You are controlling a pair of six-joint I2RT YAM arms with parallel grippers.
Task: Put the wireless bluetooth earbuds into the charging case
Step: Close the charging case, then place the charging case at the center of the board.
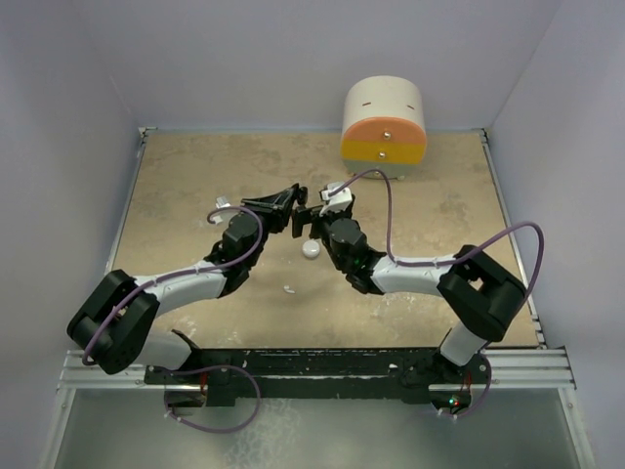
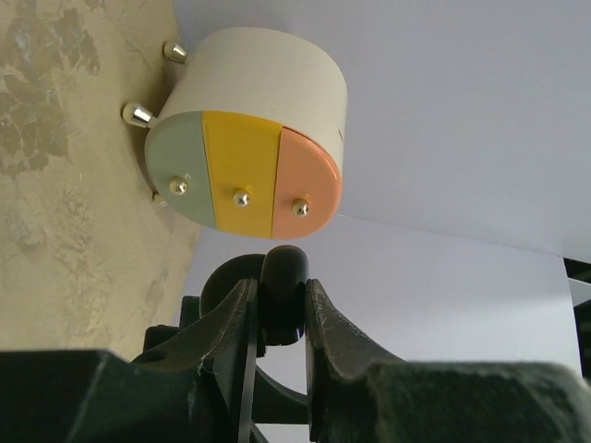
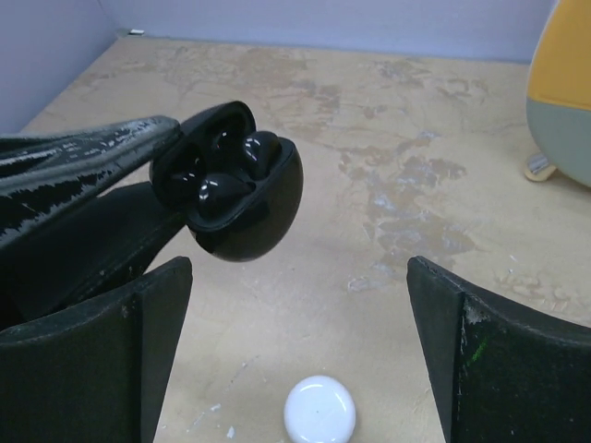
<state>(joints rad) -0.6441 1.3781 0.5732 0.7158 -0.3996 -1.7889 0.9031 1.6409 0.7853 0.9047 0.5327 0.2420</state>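
My left gripper is shut on an open black charging case and holds it above the table. Two black earbuds sit inside its wells. My right gripper stands wide open just in front of the case, with nothing between its fingers. Below it a closed white round case lies on the table. In the top view the two grippers meet at mid-table, the left gripper beside the right gripper. A small white earbud lies nearer the arm bases.
A cream drawer box with green, yellow and orange drawer fronts stands at the back right against the wall. Pale walls close the beige table on three sides.
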